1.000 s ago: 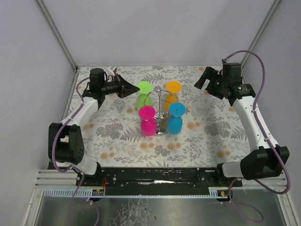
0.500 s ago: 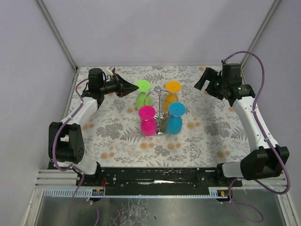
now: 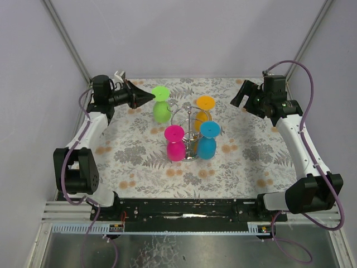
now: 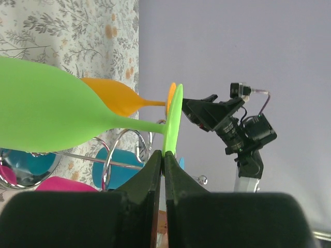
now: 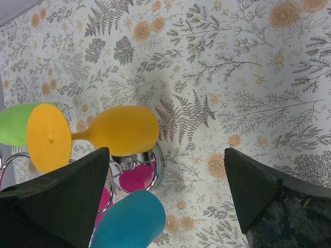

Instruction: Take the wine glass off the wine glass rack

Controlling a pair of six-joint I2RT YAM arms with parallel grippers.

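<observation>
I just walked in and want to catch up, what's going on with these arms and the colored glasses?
The left tool is shut on the foot of the green wine glass, holding it beside the wine glass rack, outside its ring. The pink glass, blue glass and orange glass hang on the rack. The right tool is open, holding nothing, off to the right.

Bright, even light falls from above, and the shadows on the cloth are faint and soft. The overhead view is sharp, with small glints on the rack. In the left wrist view the green glass looks soft and the left fingers are dark and blurred. The right fingers are black, unfocused wedges, and a pale shadow lies beside the orange glass.
</observation>
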